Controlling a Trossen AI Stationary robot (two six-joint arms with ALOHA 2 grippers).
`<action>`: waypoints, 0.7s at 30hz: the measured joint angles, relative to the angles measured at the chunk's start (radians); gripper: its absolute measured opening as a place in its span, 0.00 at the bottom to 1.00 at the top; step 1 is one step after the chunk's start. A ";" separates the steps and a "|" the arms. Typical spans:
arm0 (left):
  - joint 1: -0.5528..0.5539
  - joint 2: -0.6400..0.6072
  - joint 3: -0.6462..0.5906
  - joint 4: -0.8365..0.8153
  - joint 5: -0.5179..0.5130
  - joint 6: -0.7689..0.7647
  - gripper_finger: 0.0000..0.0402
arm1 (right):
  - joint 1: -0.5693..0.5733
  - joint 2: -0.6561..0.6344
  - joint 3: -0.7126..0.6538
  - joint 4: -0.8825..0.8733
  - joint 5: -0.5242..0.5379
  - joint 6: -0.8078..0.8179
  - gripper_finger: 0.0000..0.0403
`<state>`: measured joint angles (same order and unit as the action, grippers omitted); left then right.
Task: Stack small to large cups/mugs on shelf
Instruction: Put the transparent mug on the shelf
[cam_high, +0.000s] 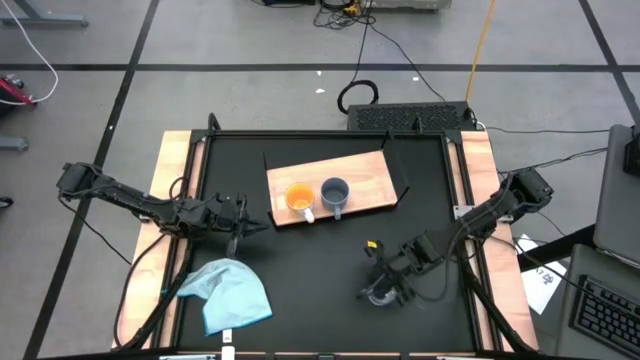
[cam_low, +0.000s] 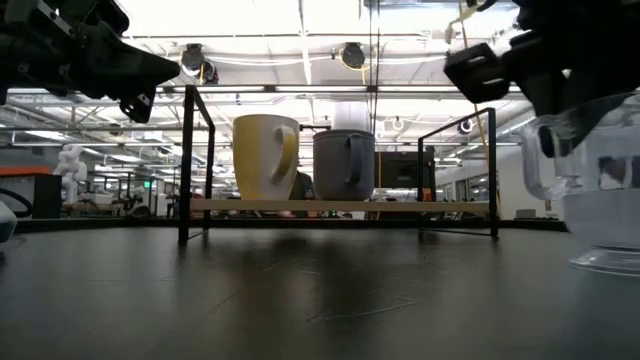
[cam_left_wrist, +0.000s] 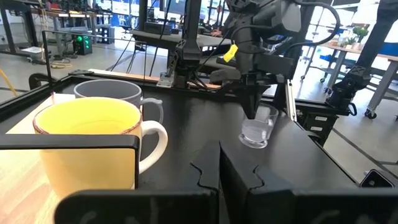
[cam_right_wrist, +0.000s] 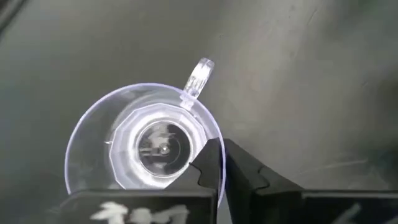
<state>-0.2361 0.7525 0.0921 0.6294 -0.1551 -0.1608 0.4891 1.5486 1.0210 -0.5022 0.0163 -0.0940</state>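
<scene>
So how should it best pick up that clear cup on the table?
Probably by the rim, from straight above. The clear cup stands upright with its mouth open, and its small handle sticks out sideways. The right gripper hangs right over it, one finger inside the wall.

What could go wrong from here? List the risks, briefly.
1. The right gripper sits at one edge of the clear cup, near its handle. A grip that far off-centre may let the cup tilt or slip when lifted.
2. The orange cup and grey-blue cup already stand close together on the shelf. Bringing the clear cup in could knock them.
3. The left gripper waits close to the orange cup and could crowd the approach.
</scene>
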 joint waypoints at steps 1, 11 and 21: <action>0.000 0.000 0.000 0.000 0.000 0.000 0.02 | -0.007 0.000 0.000 0.001 0.011 -0.032 0.01; 0.000 0.000 -0.001 -0.008 -0.001 0.000 0.02 | -0.113 0.000 0.000 0.024 0.008 -0.421 0.00; 0.000 0.000 -0.001 -0.037 -0.002 0.000 0.02 | -0.170 -0.001 0.000 0.022 -0.052 -0.591 0.00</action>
<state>-0.2359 0.7521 0.0914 0.5926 -0.1566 -0.1608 0.3191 1.5475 1.0212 -0.4799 -0.0358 -0.6848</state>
